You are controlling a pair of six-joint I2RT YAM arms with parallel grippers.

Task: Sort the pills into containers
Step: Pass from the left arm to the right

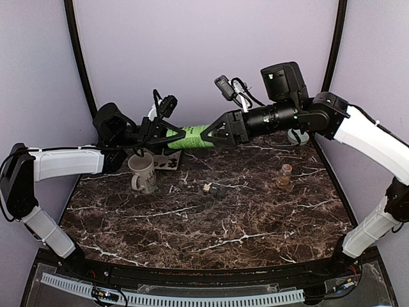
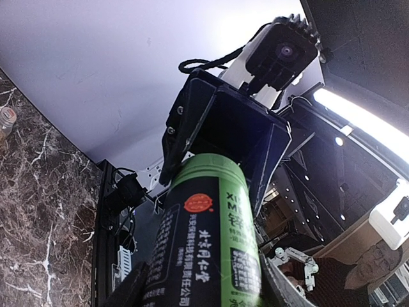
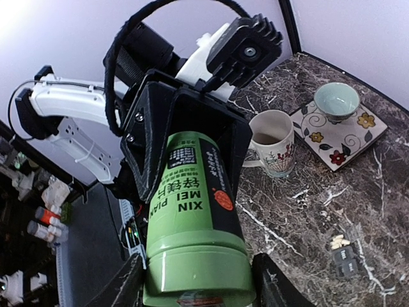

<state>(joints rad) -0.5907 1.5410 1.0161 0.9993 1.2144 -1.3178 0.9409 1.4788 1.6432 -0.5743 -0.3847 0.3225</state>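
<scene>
**A:** Top view first. Where is everything?

**B:** The green bottle (image 1: pixel 192 136) hangs level over the table (image 1: pixel 211 236), between both arms. The left gripper (image 1: pixel 171 137) is clamped on its 9 o'clock end, and the right gripper (image 1: pixel 216 133) meets its 3 o'clock end. The pills (image 1: pixel 207 187) lie on the marble at 6 o'clock from the bottle, just beside the dark container (image 1: pixel 221 189). The mug (image 1: pixel 143 173) stands at 8 o'clock and the little jar (image 1: pixel 285 174) at 4.

**A:** Left wrist view?

**B:** The bottle fills the space between its own fingers, so that hold looks firm. The far jaws wrap the other end.

**A:** Right wrist?

**B:** Its fingers flank the cap (image 3: pixel 198 272), very close. They pinch it.

**A:** So what worries you?

**B:** If the right side twists with too light a pinch, it skates round the cap. If it bites and the left hold is weak, the whole bottle turns. It could also slip and drop onto the mug or the pills, scattering them. And a cap loosened while the bottle lies level may spill whatever is inside.
</scene>
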